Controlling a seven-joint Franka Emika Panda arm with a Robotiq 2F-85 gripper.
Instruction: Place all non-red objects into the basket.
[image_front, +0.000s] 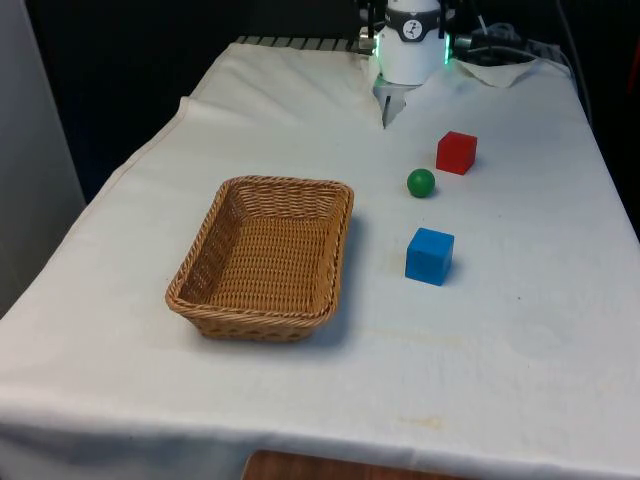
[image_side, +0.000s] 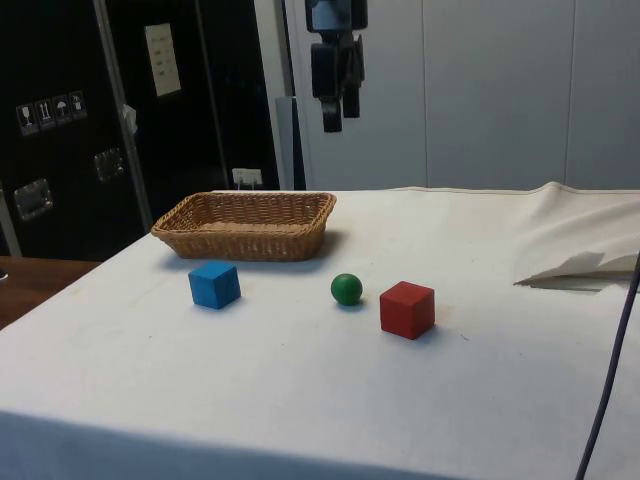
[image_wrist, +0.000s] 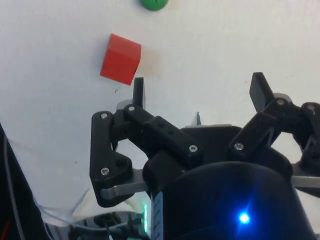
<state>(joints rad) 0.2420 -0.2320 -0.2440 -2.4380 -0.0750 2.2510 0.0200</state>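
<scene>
Nearest the front camera sits one empty wicker basket (image_front: 265, 256), on the front view's left of the white-clothed table (image_front: 520, 360). Just to its right lies one blue cube (image_front: 430, 256), a little apart from the basket's long side. Farther back is one green ball (image_front: 421, 183), and farther still, near it, one red cube (image_front: 456, 152). So two things are not red, the blue cube and the green ball, and neither is in the basket yet. In the side view the black gripper (image_side: 335, 118) hangs high above the table near its far end, holding nothing; the wrist view shows its fingers (image_wrist: 138, 92) spread wide apart. From the gripper, the red cube comes first, then the green ball, with the blue cube beyond, so the ball looks the closer target.
</scene>
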